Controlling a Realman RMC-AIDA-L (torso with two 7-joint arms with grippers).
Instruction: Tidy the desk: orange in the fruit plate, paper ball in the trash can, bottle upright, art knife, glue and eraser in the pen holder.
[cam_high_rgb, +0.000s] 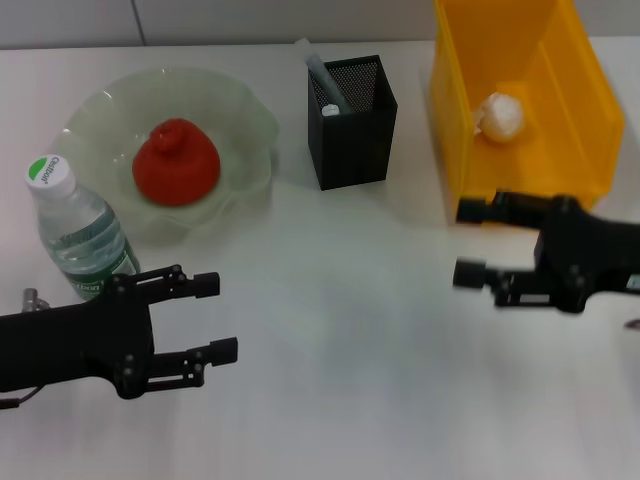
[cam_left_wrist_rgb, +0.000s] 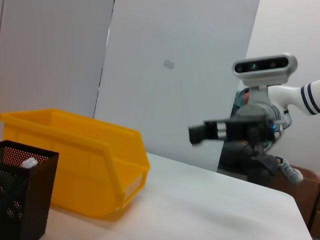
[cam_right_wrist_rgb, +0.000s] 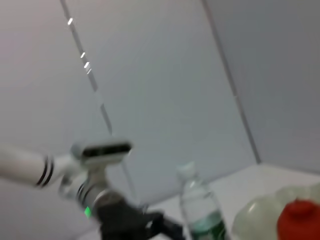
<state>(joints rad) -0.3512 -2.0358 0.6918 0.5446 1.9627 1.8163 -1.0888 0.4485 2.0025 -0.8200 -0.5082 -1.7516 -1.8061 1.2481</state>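
The desk (cam_high_rgb: 330, 330) looked nearly tidy when you stopped here. Starting at the left, the bottle (cam_high_rgb: 75, 228) stood upright just beside the plate (cam_high_rgb: 240, 120), cap on, so you could count that step done. The left gripper (cam_high_rgb: 215, 318) hovered in front of the bottle, over bare desk, with its jaws wide apart and nothing between them. In the plate sat the orange (cam_high_rgb: 176, 162), which showed red rather than orange, resting in the middle of the bowl. Next along, the pen holder (cam_high_rgb: 352, 122) stood behind the centre with a pale, tube-like item (cam_high_rgb: 322, 72) sticking out and something white (cam_high_rgb: 330, 110) just inside the rim; you could not tell from these views which of the knife, glue and eraser were in there, or whether all three were. To the right, the paper ball (cam_high_rgb: 501, 115) lay inside the yellow bin (cam_high_rgb: 590, 110). The right gripper (cam_high_rgb: 471, 241) hung just in front of that bin, jaws also wide and empty. No loose item remained on the desk, so you likely had little or nothing left but to pull both arms back.
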